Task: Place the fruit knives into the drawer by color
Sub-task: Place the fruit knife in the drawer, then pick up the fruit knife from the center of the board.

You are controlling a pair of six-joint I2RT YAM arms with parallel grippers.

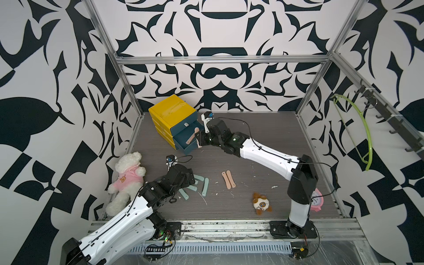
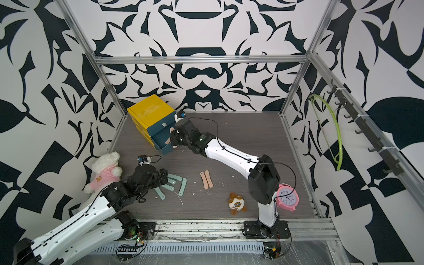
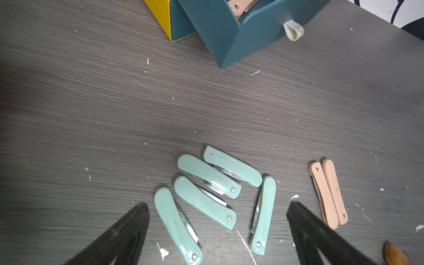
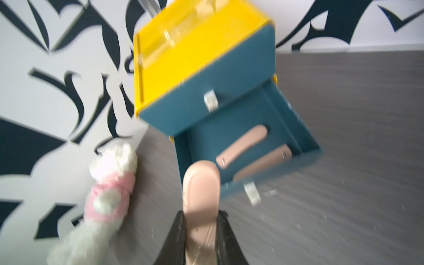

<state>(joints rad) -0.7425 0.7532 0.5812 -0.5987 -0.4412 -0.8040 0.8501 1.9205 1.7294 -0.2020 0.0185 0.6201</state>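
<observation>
Peach-pink fruit knife (image 4: 200, 190): clamped between the right fingers (image 4: 176, 238) at lower centre of the right wrist view. Its rounded end overlaps the front rim of the open drawer.
Open drawer (image 4: 294, 119): teal, pulled out of the yellow cabinet (image 4: 195, 46). Two more peach knives (image 4: 243, 143) lie inside, side by side.
Left fingers (image 3: 128, 229): spread wide and empty, with the tips flanking the mint group.
Mint-teal knives (image 3: 204, 202): five lie loose on the grey table (image 3: 103, 114), lower centre of the left wrist view, and several touch.
Peach pair (image 3: 328, 192): two touch side by side, right of the mint group.
Bystanders: a white teddy bear (image 1: 127, 176) sits at the table's left edge. A small brown plush toy (image 1: 261, 203) and a pink alarm clock (image 2: 288, 197) sit at lower right.
</observation>
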